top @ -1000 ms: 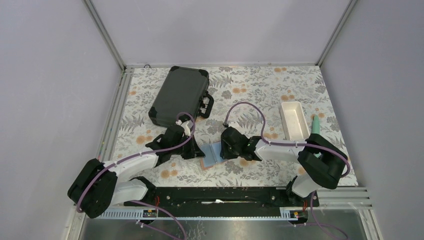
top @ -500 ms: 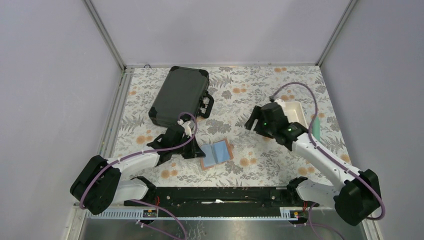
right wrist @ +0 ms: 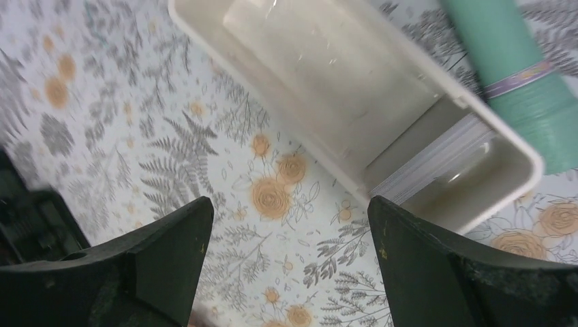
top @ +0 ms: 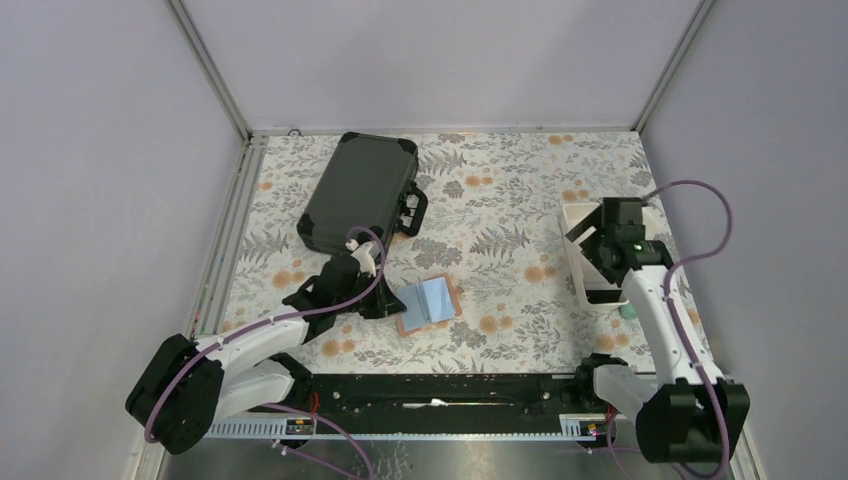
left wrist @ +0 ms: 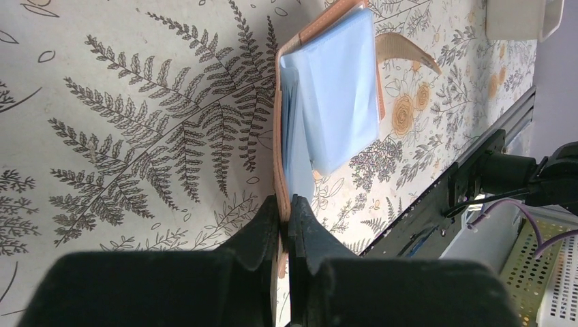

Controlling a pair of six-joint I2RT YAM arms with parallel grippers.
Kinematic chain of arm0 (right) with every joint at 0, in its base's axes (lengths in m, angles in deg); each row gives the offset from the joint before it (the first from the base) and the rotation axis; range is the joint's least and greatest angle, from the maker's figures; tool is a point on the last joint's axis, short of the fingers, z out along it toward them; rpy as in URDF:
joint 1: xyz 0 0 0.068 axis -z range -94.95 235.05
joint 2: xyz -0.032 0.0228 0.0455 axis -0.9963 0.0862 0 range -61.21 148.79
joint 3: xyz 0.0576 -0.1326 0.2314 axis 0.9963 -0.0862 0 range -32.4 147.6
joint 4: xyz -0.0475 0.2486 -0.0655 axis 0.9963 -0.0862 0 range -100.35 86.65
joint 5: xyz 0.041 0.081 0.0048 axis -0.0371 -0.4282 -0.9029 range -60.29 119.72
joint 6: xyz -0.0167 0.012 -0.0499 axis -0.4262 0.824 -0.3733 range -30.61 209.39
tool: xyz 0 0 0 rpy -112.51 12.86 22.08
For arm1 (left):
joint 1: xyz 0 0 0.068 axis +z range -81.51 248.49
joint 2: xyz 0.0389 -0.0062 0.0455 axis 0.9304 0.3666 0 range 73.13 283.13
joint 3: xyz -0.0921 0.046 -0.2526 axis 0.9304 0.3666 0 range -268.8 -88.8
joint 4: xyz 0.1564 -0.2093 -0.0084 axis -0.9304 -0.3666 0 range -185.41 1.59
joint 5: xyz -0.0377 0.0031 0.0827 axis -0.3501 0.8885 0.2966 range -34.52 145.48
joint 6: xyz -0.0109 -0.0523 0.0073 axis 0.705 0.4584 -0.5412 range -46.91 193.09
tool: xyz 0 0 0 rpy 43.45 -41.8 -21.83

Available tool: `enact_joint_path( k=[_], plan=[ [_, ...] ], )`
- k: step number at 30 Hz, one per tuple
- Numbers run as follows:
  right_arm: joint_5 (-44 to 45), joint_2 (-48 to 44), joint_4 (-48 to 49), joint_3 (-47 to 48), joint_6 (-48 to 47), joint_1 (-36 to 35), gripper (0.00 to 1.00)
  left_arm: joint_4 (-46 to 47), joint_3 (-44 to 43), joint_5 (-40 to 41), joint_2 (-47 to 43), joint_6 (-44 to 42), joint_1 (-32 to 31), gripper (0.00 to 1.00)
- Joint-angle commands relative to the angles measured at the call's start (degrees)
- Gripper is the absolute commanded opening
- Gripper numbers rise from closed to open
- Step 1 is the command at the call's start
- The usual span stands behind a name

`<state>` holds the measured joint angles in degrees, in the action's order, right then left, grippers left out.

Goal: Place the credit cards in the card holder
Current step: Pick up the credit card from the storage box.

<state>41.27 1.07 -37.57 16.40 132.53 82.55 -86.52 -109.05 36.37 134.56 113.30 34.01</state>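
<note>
Top external view: card holder (top: pixel 428 305) lies open on the floral bench (top: pixel 500 190), just 6 o'clock of centre, pale blue inside up. Left gripper (left wrist: pixel 285 206) jaws are pressed together, pinching its tan 9 o'clock edge. Right gripper (right wrist: pixel 287 204) jaws are spread wide over the white tray (right wrist: pixel 327 75) at 3 o'clock.

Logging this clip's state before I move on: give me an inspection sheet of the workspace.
Surface: floral cloth, flat.
Job's things: card holder lies partly open, blue inside showing; cards not plainly seen, maybe the pale stack in the white tray.
Clutter: black case; teal tube beside tray.
Grippers: left gripper shut on the holder's edge; right gripper open over tray.
Cables: purple cables in loose loops, unsnagged.
Surroundings: plain grey walls.
</note>
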Motion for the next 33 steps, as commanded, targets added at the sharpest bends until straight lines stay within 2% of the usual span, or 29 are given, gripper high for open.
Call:
enact_joint_path(
  k=[1, 8, 14, 33],
  plan=[
    [6.7, -4.8, -2.3, 3.0, 3.0, 4.9, 0.92, 1.2, 0.9, 1.8, -1.3, -1.7, 0.2, 0.0],
    [7.1, -4.1, -3.1, 0.0, 10.3, 7.5, 0.89, 1.3, 1.0, 1.3, -2.0, -1.5, -1.1, 0.0],
    [4.7, -2.8, 2.0, -6.3, 16.0, 9.9, 0.88, 1.3, 1.0, 1.2, -2.3, -1.5, -1.5, 0.0],
    [5.6, 0.2, 7.7, -14.5, 19.9, 11.6, 0.82, 1.5, 1.0, 0.8, -1.7, -1.4, -1.6, 0.0]
  ],
)
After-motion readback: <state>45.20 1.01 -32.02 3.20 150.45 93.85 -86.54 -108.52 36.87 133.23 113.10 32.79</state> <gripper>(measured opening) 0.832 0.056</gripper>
